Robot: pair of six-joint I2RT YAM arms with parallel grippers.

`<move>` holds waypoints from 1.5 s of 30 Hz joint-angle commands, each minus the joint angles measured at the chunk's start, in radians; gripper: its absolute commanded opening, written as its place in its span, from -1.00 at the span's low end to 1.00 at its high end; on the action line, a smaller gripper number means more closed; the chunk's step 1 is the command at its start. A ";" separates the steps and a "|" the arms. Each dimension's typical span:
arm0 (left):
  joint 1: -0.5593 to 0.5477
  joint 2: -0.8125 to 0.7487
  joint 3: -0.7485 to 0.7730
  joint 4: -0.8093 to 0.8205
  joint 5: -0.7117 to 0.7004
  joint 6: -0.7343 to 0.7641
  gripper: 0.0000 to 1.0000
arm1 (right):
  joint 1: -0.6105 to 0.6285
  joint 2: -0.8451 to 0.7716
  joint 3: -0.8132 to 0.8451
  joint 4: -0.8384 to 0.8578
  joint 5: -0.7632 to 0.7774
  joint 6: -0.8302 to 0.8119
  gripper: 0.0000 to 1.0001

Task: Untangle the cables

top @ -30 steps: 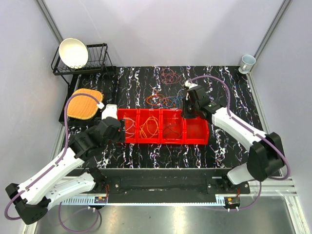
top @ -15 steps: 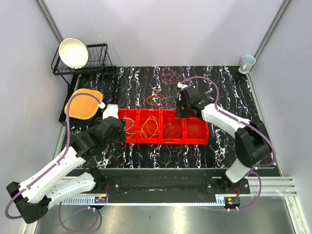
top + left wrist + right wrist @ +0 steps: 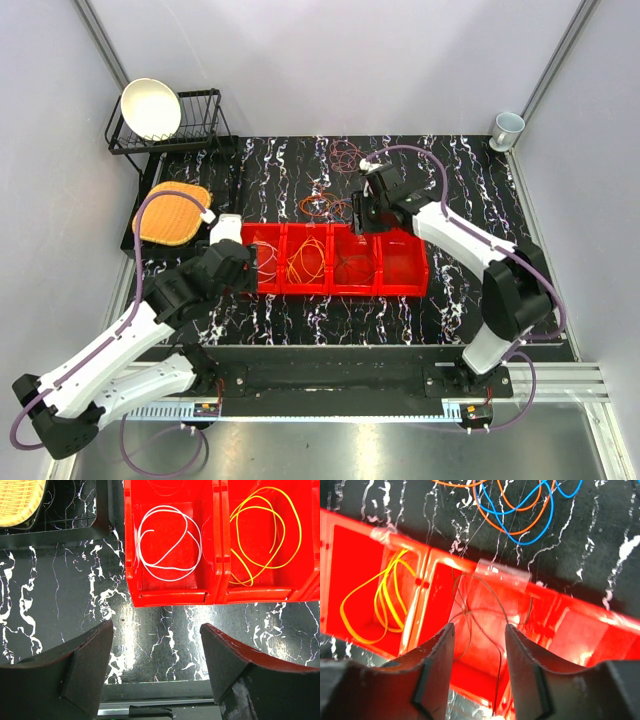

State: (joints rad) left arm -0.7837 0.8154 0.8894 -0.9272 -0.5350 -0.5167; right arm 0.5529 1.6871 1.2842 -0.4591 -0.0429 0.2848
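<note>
Far to the left of the long red plastic tray of four compartments (image 3: pixel 405 290), a woven yellow-orange pad (image 3: pixel 172 212) lies on a low black rack on the black marbled table (image 3: pixel 470 190). Behind the pad stands a black wire dish rack (image 3: pixel 205 125) with a white bowl (image 3: pixel 150 108) in it.

At the tray's left end, the left hand (image 3: pixel 155 652) hangs over the table on the near side of the first compartment. Its two dark fingers (image 3: pixel 75 665) are spread wide and hold nothing.

A thin white cable (image 3: pixel 170 542) lies looped in the first compartment. A yellow cable (image 3: pixel 265 535) is coiled in the second. A fine brown cable (image 3: pixel 480 612) lies loose in the third.

Above that third compartment, by the tray's far wall, is the right hand (image 3: pixel 479 665). Its fingers (image 3: pixel 435 670) stand apart and grip nothing; the brown cable lies on the tray floor below the gap.

On the table just behind the tray sits a tangle of orange and blue cables (image 3: pixel 325 207), crossing one another. Farther back from the tray lies a separate coil of reddish-brown cable (image 3: pixel 348 156).

Far to the right of the tray, at the back corner, stands a pale mug (image 3: pixel 508 128).
</note>
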 commanded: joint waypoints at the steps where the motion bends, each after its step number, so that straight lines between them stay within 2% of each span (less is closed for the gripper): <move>1: 0.001 -0.021 0.002 0.024 -0.023 -0.002 0.47 | 0.010 -0.112 0.064 -0.105 0.024 -0.024 0.05; 6: 0.001 -0.032 0.002 0.024 -0.023 -0.002 0.47 | 0.010 -0.213 0.049 -0.162 0.026 -0.013 0.13; 15: 0.001 -0.032 0.002 0.024 -0.023 -0.003 0.47 | 0.010 -0.342 -0.146 -0.179 -0.072 0.050 0.16; 22: 0.001 -0.035 0.000 0.024 -0.023 -0.003 0.47 | 0.021 -0.314 -0.207 -0.170 -0.110 0.060 0.12; 36: 0.003 -0.033 0.002 0.024 -0.023 -0.002 0.47 | 0.022 -0.207 -0.223 -0.128 -0.107 0.060 0.00; 40: 0.001 -0.030 0.002 0.024 -0.023 -0.002 0.47 | 0.022 -0.187 -0.224 -0.118 -0.121 0.063 -0.11; 45: 0.001 -0.028 0.002 0.024 -0.023 -0.003 0.47 | 0.024 -0.172 -0.203 -0.104 -0.129 0.067 -0.35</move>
State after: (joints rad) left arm -0.7837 0.7918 0.8894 -0.9272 -0.5350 -0.5167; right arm 0.5652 1.4948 1.0611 -0.5896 -0.1524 0.3489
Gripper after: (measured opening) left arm 0.735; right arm 0.368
